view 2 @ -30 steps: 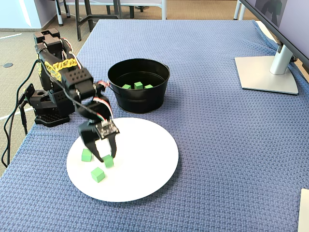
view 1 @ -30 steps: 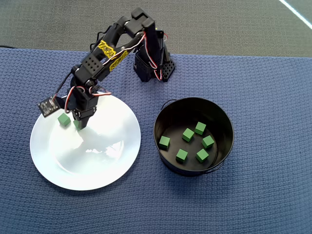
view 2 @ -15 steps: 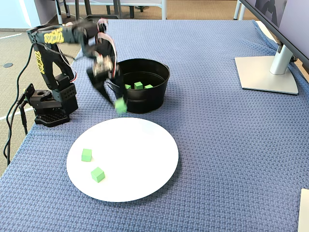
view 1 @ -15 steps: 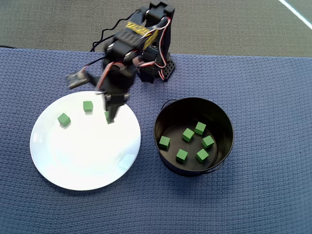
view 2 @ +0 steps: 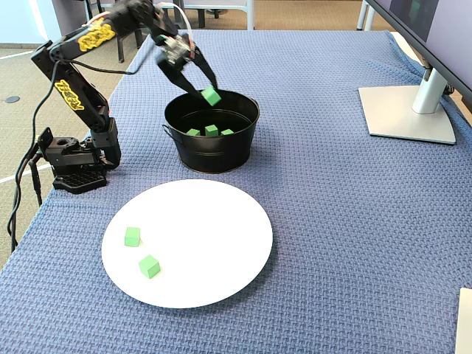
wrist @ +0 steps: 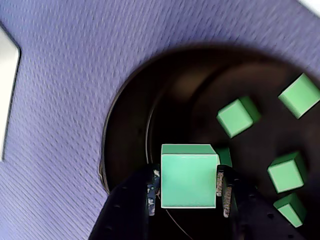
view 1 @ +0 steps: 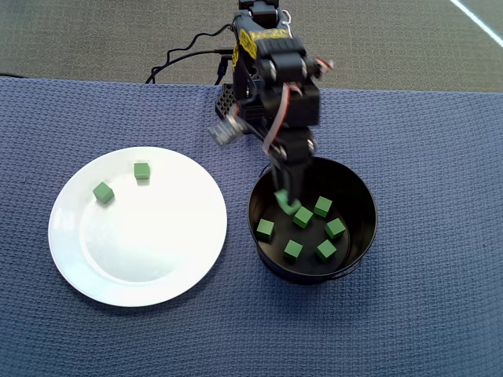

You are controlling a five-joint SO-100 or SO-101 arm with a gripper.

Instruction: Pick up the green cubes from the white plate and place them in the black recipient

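Gripper [view 2: 209, 91], having swung off the white plate [view 2: 221, 251], is now hanging over the black recipient [view 2: 214, 151], clenching one green cube [wrist: 189, 176]; release looks next, two cubes [view 1: 122, 181] remaining on the plate.

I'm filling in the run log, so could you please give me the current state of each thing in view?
gripper: shut on a green cube, above the tin's opening
held green cube: clamped between the fingers, not released
black tin: upright, six green cubes on its floor
white plate: flat on the cloth, two green cubes lying apart near one edge
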